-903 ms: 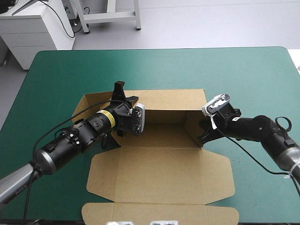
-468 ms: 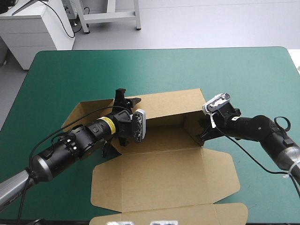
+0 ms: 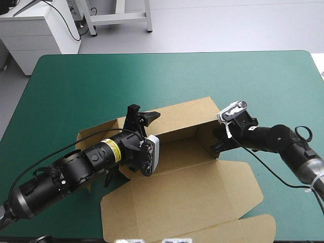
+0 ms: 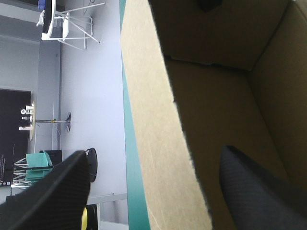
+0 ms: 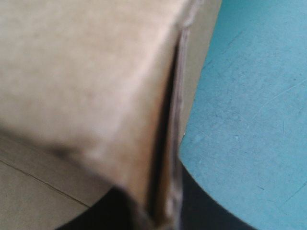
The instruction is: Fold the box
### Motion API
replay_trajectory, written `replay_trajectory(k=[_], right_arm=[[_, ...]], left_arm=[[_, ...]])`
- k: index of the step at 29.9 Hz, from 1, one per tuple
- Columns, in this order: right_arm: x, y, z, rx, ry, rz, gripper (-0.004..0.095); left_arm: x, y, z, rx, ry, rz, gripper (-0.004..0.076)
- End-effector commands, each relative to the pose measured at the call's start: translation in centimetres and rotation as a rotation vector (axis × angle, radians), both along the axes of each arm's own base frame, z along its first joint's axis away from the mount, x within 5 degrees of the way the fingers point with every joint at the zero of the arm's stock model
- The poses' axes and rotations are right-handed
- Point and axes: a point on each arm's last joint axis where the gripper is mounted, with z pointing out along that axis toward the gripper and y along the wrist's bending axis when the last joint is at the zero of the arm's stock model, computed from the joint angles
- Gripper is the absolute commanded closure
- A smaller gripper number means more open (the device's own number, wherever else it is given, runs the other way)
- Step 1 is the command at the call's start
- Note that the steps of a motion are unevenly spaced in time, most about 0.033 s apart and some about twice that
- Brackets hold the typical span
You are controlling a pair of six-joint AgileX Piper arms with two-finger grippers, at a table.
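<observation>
Squarely at the middle of the teal-green table cover [image 3: 71, 81] sits the brown box [image 3: 192, 192]: plain matte board, walls raised, lid lying flat toward me. My left gripper [image 3: 143, 114] angles down over the far wall, fingers spread wide astride it. My right gripper [image 3: 216, 144] pinches the right-hand wall's doubled edge, nearly closed.

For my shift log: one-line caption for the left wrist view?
Open left fingers straddling the box's raised wall, one inside, one outside.
</observation>
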Motion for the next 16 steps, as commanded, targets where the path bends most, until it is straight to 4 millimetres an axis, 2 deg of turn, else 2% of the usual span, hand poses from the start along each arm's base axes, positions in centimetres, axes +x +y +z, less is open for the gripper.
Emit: replay_trajectory(k=[1, 5, 7, 9, 12, 13, 16], right_arm=[[-0.2, 0.3, 1.5, 0.055, -0.024, 0.0, 0.0926], [-0.2, 0.3, 1.5, 0.055, -0.024, 0.0, 0.0926], [-0.2, 0.3, 1.5, 0.055, -0.024, 0.0, 0.0926], [-0.2, 0.3, 1.5, 0.055, -0.024, 0.0, 0.0926], [-0.2, 0.3, 1.5, 0.059, -0.021, -0.004, 0.0926], [-0.3, 0.3, 1.5, 0.062, -0.016, -0.005, 0.0926], [-0.3, 0.3, 1.5, 0.066, -0.009, -0.009, 0.0926]], left_arm=[[-1.7, 0.4, 2.6, -0.097, -0.052, -0.043, 0.0188], [-2.9, 0.6, 3.4, -0.128, -0.062, -0.076, 0.0195], [-3.3, 0.7, 3.6, -0.14, -0.053, -0.083, 0.0251], [-3.7, 0.7, 3.6, -0.15, -0.035, -0.094, 0.0401], [-4.0, 0.5, 3.7, -0.171, -0.001, -0.101, 0.0699], [-4.0, 0.5, 3.9, -0.165, 0.008, -0.098, 0.0725], [-4.0, 0.7, 4.8, -0.133, 0.087, -0.068, 0.0708]])
